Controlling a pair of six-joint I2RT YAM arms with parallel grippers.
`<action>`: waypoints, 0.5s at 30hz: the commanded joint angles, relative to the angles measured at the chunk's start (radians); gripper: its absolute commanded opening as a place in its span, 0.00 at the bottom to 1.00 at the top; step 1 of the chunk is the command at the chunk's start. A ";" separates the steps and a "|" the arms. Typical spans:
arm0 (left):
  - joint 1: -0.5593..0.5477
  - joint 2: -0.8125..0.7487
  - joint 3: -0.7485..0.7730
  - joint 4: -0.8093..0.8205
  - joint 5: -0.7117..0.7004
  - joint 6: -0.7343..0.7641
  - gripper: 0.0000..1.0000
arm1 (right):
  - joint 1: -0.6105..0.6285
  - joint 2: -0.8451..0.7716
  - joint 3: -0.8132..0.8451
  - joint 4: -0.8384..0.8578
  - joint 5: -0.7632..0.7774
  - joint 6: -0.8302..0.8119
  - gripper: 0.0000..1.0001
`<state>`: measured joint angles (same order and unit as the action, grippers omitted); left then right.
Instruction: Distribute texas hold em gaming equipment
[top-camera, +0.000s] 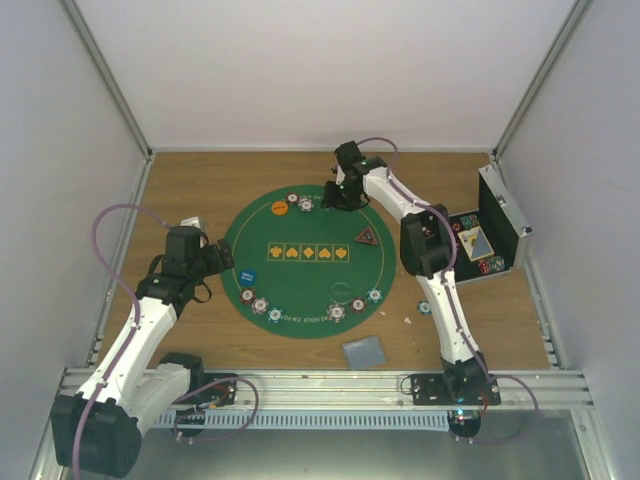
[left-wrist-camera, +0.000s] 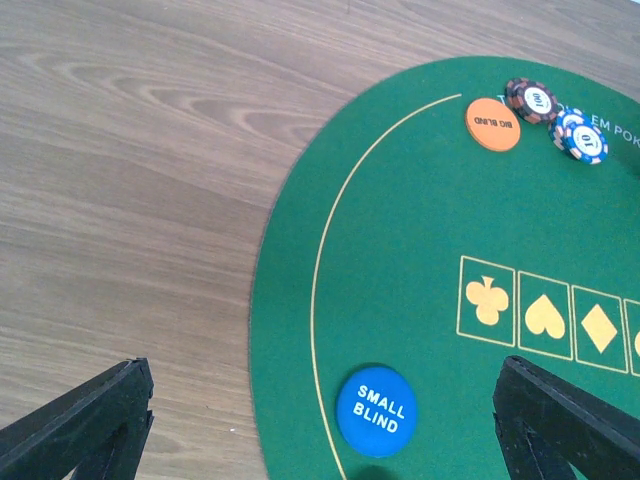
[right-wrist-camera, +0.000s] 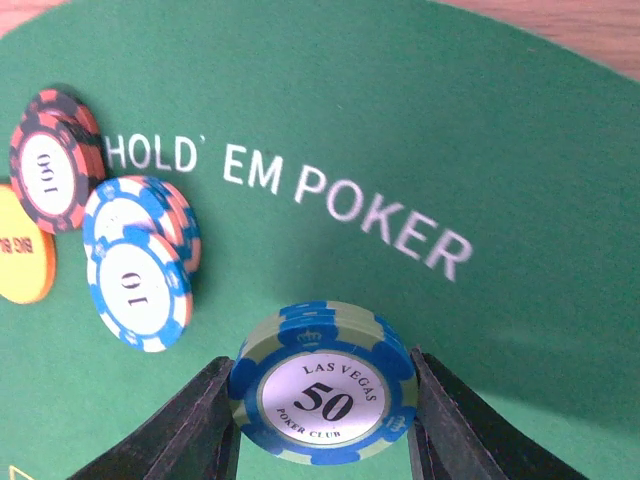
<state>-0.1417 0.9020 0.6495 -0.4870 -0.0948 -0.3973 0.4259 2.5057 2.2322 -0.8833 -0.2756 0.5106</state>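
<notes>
My right gripper is shut on a small stack of blue-and-green "50" chips, low over the far edge of the green mat; it also shows in the top view. Left of it lie a red "100" chip, blue "10" chips and the orange big blind disc. My left gripper is open and empty over the mat's left edge, with the blue small blind disc between its fingers. The dark triangular marker lies right of the mat's centre.
More chips sit along the mat's near rim. One chip lies off the mat on the wood. A grey-backed card deck lies near the front. The open metal case stands at the right.
</notes>
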 joint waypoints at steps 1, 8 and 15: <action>-0.007 0.001 -0.011 0.028 -0.015 -0.009 0.94 | 0.007 0.057 0.067 0.057 -0.088 0.065 0.28; -0.007 0.002 -0.011 0.027 -0.013 -0.009 0.94 | 0.005 0.098 0.077 0.134 -0.097 0.145 0.28; -0.010 -0.003 -0.011 0.028 -0.012 -0.009 0.94 | 0.006 0.151 0.098 0.195 -0.116 0.224 0.27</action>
<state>-0.1436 0.9024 0.6495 -0.4870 -0.0948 -0.3977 0.4263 2.5904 2.2993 -0.7422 -0.3637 0.6693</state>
